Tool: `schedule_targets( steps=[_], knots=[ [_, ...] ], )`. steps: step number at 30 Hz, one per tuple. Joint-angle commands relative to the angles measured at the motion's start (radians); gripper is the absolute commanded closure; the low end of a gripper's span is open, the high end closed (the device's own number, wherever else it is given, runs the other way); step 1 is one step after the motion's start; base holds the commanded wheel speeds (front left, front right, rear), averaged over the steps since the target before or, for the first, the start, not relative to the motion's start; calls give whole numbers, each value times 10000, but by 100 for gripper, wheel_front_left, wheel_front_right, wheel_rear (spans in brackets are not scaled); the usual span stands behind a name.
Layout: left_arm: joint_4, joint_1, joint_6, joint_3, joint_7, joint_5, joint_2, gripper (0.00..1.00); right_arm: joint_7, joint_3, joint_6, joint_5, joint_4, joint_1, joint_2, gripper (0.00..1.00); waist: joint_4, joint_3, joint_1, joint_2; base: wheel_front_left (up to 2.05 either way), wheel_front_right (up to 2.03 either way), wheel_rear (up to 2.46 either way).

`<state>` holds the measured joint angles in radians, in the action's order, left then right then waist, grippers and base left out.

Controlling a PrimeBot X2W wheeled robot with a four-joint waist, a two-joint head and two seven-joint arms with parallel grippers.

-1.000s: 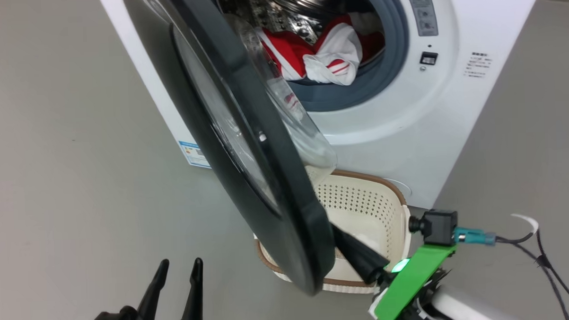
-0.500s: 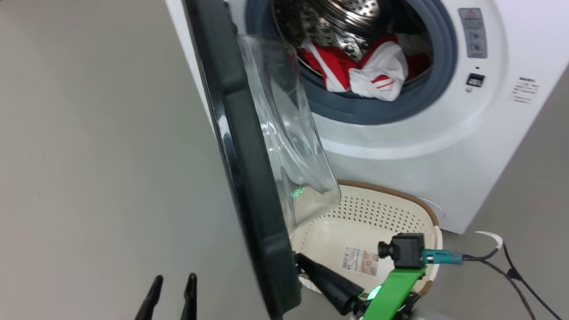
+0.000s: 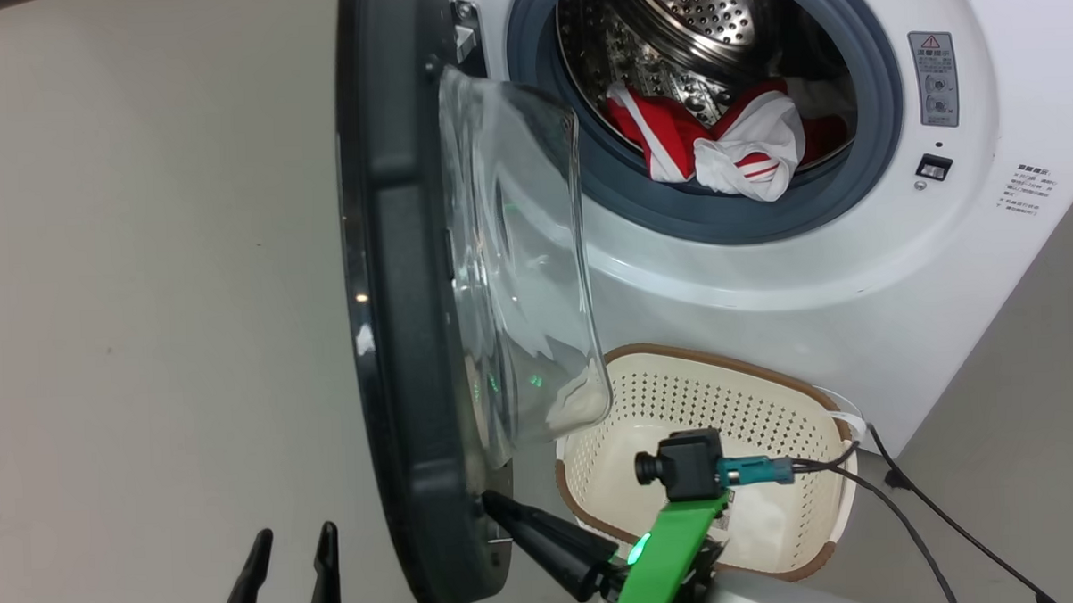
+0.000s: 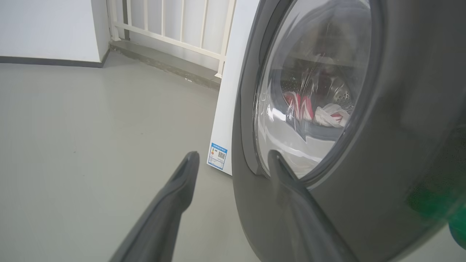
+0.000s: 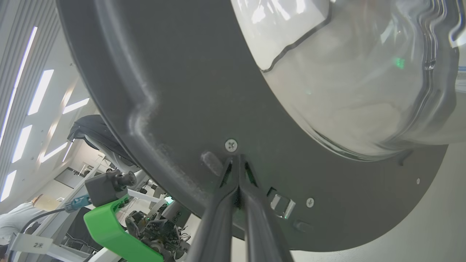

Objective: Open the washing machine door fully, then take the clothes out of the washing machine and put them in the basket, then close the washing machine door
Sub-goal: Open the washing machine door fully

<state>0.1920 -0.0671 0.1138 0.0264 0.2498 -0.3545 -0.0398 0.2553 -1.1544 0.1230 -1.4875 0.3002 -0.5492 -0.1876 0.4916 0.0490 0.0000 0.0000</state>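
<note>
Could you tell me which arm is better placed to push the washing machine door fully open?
Right, I'd judge. The right gripper, shut, has its tips against the inner face of the washing machine door; the left gripper hangs open on the outer side.

This looks like a robot test lab, not a home. The washing machine (image 3: 767, 267) stands alone on a bare grey floor (image 4: 91, 120) by a white railing (image 4: 164, 40), under long ceiling light strips (image 5: 40, 91).

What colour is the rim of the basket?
Brown; the basket itself is cream. The head view shows it best.
</note>
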Motion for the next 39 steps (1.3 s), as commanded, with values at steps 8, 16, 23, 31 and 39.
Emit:
schedule_targets(
  steps=[8, 16, 23, 31, 39],
  knots=[
    [-335, 127, -25, -478, 120, 33, -104, 0, 54, -333, 77, -179, 61, -596, 538, 100, 50, 87, 0, 0, 0, 0, 0],
    [-226, 181, 12, -419, 120, 147, -104, 0, 62, 248, 77, 274, 359, -121, 202, 46, -66, -5, 0, 0, 0, 0, 0],
    [-48, 329, 49, -384, 120, 205, -104, 0, 63, 958, 77, 1199, 909, 939, -357, 0, -205, -150, 0, 0, 0, 0, 0],
    [120, 372, 99, -424, 120, 364, -104, 0, 64, 2160, 77, 2150, 1224, 2145, -733, 0, -398, -329, 0, 0, 0, 0, 0],
    [149, 445, 126, -607, 120, 349, -104, 0, 64, 3353, 77, 3643, 1543, 2596, -662, 0, -684, -248, 0, 0, 0, 0, 0]
  ],
)
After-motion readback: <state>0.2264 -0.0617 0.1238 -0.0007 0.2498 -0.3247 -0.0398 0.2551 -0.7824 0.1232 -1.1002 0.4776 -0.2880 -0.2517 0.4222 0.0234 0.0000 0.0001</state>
